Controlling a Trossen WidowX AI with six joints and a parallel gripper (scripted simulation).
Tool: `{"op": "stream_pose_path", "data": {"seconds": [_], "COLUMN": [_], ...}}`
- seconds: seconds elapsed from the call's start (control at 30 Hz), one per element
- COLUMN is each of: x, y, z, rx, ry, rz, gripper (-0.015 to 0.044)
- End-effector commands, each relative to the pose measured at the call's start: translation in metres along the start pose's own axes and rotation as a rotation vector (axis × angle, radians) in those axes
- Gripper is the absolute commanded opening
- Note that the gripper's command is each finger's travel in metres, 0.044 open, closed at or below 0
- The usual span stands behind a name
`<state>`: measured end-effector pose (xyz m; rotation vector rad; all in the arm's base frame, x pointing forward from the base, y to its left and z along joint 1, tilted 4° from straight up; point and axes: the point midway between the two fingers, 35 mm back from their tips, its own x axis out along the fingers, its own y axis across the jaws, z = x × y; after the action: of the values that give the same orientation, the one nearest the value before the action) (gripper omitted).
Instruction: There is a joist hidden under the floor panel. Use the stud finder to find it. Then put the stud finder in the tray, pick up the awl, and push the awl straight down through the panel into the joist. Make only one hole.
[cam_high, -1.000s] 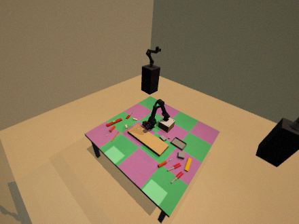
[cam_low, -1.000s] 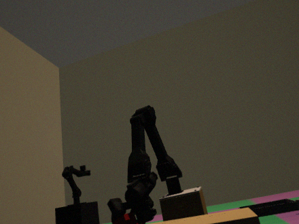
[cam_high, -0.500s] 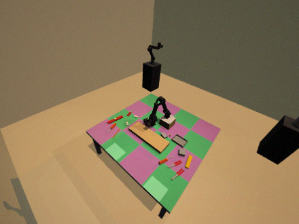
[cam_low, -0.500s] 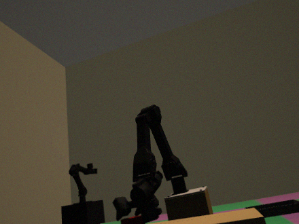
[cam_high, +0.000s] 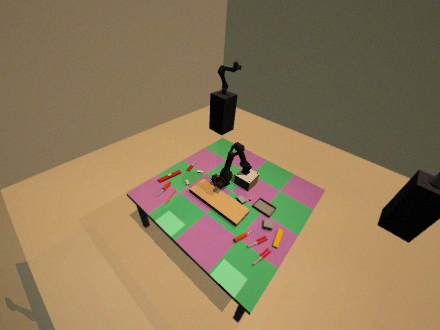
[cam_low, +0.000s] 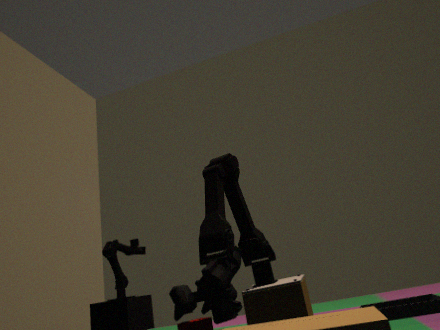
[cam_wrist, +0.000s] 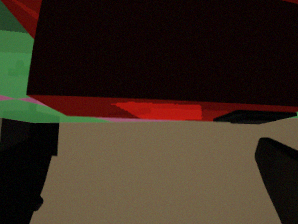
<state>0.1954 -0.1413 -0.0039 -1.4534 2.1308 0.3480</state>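
Observation:
The red-and-black stud finder (cam_low: 195, 324) (cam_wrist: 170, 111) is at the far left end of the tan floor panel (cam_high: 218, 203) (cam_low: 320, 320) (cam_wrist: 155, 180). Its dark face fills the upper wrist view; in the top view the arm mostly hides it. My gripper (cam_high: 218, 183) (cam_low: 201, 315) (cam_wrist: 157, 145) is open and empty, low over that end, its fingers spread beside the stud finder. Whether they touch it, I cannot tell. The shallow grey tray (cam_high: 264, 207) lies right of the panel. Several red-handled tools lie on the table; which one is the awl is too small to tell.
The arm's base block (cam_high: 246, 181) (cam_low: 277, 302) stands behind the panel. A red bar (cam_high: 169, 176) and a red-handled tool (cam_high: 165, 187) lie at the left. A yellow bar (cam_high: 277, 238), red pliers (cam_high: 258, 242) and a grey block (cam_high: 267, 224) lie at the right. A small grey piece (cam_high: 242, 199) lies between panel and tray.

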Motion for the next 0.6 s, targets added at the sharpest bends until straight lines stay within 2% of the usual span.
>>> {"op": "stream_pose_path", "data": {"seconds": [0.0,0.17,0.4,0.57], "x": [-0.007,-0.014,-0.043,-0.041], "y": [-0.002,-0.002,0.0,-0.001], "z": [0.001,-0.005,-0.057,-0.052], "rx": [0.008,0.007,0.001,0.009], "ry": [-0.006,-0.005,0.0,-0.004], "rz": [-0.003,-0.002,-0.001,-0.003], "gripper": [0.044,0.044,0.044,0.044]}}
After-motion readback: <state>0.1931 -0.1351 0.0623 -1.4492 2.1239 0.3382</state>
